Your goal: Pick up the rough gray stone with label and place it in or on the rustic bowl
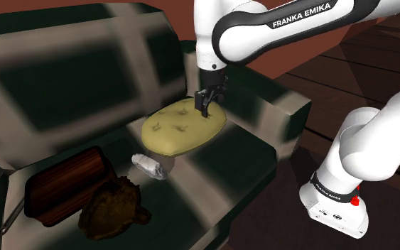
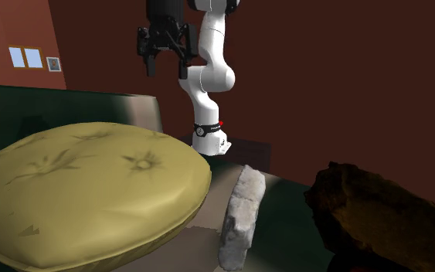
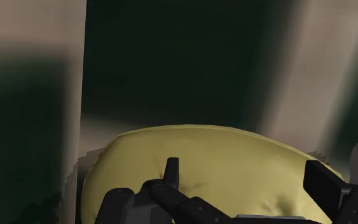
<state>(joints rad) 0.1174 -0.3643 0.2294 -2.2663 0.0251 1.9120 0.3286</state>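
The arm (image 1: 283, 25) reaches over a sofa (image 1: 226, 163) patterned in dark green and pale beige checks. Its gripper (image 1: 205, 106) points down and hangs above a plump yellow cushion (image 1: 182, 126) on the seat, clear of the fabric. The fingers (image 3: 171, 170) are spread well apart with nothing between them; from the wrist view only the cushion's dimpled top lies below them.

The gray stone (image 1: 150, 167) lies flat on the seat, just beside the cushion's front edge, on the side towards the shoulder view's bottom. It is long, pale and rough. From where I stand I can't tell whether it actually touches the cushion. It sits well away from the gripper, off to one side and lower down.

The bowl (image 1: 113, 209) is a dark brown, lumpy thing with an uneven rim. It rests on the seat near the stone, further towards the shoulder view's lower left, and is empty as far as I can see. So the stone lies between cushion and bowl. Right next to the bowl, on the shoulder view's left, lies a ribbed red-brown case (image 1: 67, 186).

In the second exterior view the cushion (image 2: 84, 193) fills the foreground, with the stone (image 2: 240, 216) beside it and the bowl (image 2: 378, 216) at the right. The gripper (image 2: 165, 69) hangs high behind them against a red-brown wall (image 2: 324, 77).
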